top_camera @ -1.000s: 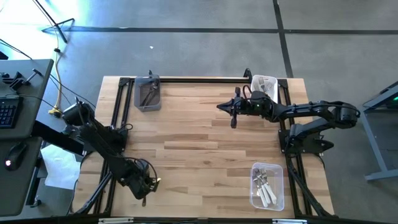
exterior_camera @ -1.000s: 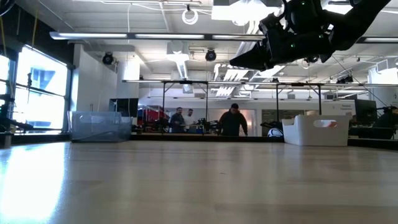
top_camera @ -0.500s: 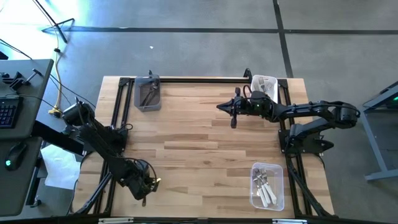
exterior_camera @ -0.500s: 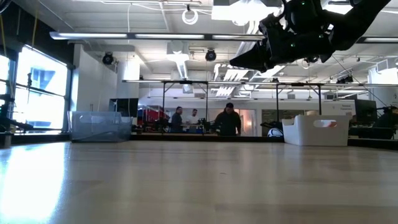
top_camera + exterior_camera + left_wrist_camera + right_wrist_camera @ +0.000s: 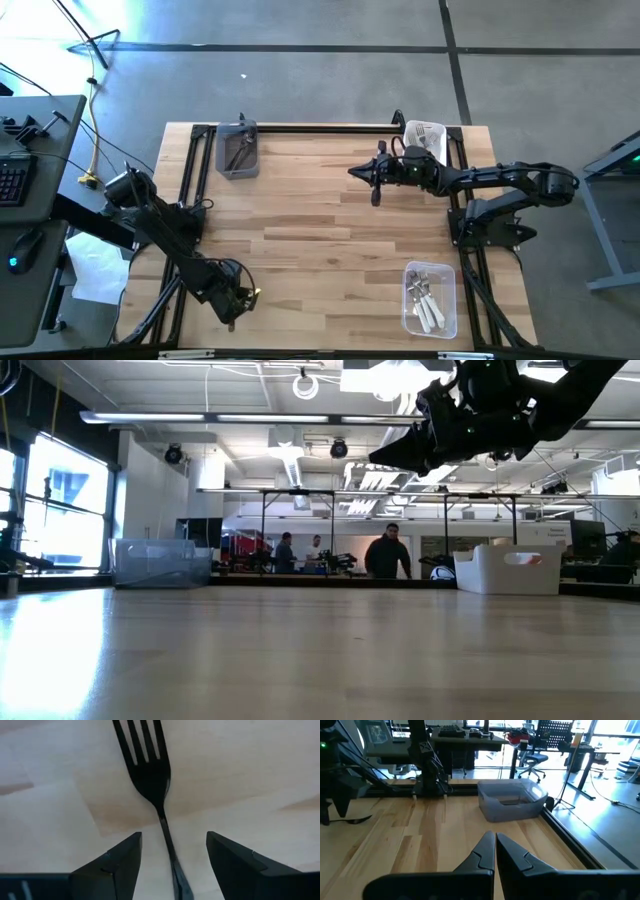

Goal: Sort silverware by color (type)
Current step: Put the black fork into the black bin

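A black fork (image 5: pixel 150 775) lies flat on the wood, tines pointing away from my left gripper (image 5: pixel 174 840). That gripper is open, with one finger on either side of the fork's thin handle and a gap between each finger and the handle. In the high view it sits near the table's near-left corner (image 5: pixel 233 300). My right gripper (image 5: pixel 377 188) is shut and empty (image 5: pixel 495 851). It hangs high over the far middle of the table, and its arm shows in the low view (image 5: pixel 470 415).
A grey bin (image 5: pixel 238 150) holding dark forks stands at the far left. A white bin (image 5: pixel 425 134) stands at the far right, and a clear bin (image 5: pixel 430 298) with white-handled forks at the near right. Black frame rails run along the table's sides. People stand in the room behind.
My left arm has eased slightly toward the near edge. A person in the room behind has walked to the right.
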`<state>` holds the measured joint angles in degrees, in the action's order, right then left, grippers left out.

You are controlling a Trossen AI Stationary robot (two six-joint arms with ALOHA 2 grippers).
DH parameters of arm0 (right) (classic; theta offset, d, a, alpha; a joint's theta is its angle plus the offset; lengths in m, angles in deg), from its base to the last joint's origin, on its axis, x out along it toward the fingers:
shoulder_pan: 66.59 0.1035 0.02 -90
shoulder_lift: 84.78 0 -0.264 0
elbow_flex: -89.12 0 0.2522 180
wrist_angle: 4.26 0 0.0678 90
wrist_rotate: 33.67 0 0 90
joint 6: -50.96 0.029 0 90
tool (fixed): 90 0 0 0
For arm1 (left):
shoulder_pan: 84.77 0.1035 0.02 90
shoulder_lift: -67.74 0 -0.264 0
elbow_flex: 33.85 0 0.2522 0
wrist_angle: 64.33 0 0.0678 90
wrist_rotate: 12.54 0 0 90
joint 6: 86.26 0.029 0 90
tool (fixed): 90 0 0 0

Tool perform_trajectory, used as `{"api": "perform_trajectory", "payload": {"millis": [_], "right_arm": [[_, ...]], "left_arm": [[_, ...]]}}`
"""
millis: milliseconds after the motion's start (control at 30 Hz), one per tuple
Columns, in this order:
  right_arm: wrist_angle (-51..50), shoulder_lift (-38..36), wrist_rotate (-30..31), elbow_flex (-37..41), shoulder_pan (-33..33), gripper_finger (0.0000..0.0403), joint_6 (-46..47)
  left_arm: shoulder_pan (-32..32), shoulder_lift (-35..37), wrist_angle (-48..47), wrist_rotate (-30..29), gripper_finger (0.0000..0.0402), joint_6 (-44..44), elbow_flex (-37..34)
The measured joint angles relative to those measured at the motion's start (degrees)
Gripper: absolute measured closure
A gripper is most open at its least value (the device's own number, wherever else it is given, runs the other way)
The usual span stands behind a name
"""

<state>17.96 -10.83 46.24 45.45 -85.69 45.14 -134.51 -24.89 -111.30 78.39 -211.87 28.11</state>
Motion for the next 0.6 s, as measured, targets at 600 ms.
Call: {"api": "perform_trajectory", "payload": {"millis": [600], "right_arm": [[0.03,0.0,0.0,0.0,0.0,0.0403,0.76]], "left_arm": [[0.47,0.4,-4.9,-0.11,0.0246,7.84,-0.02]]}}
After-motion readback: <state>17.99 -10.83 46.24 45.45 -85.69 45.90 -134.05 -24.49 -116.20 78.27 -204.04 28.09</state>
